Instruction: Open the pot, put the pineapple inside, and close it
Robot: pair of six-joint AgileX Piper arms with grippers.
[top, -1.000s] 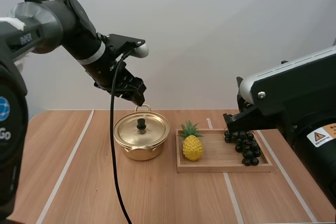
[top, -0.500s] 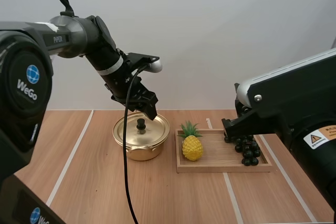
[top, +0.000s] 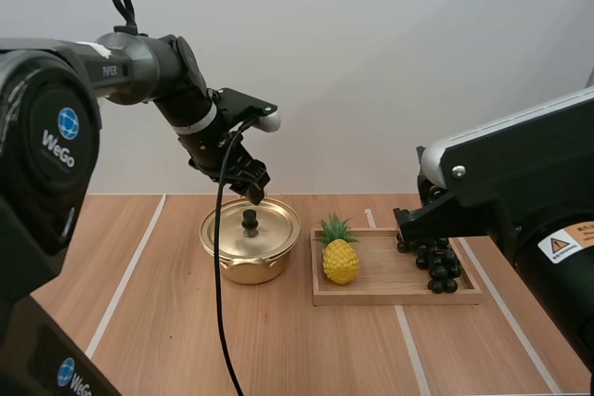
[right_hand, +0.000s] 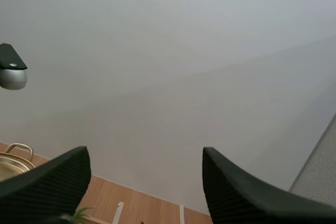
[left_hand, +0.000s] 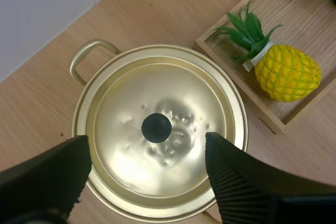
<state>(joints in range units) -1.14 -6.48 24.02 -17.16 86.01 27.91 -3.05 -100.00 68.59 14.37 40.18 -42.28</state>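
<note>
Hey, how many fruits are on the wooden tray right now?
2. The pineapple sits at the tray's end nearest the pot; the bunch of grapes lies at the far end, partly behind the right arm, so something there may be hidden.

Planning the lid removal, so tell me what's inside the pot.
The gold lid sits closed on the pot, so its inside is hidden. The pineapple lies outside, on the wooden tray beside it.
</note>
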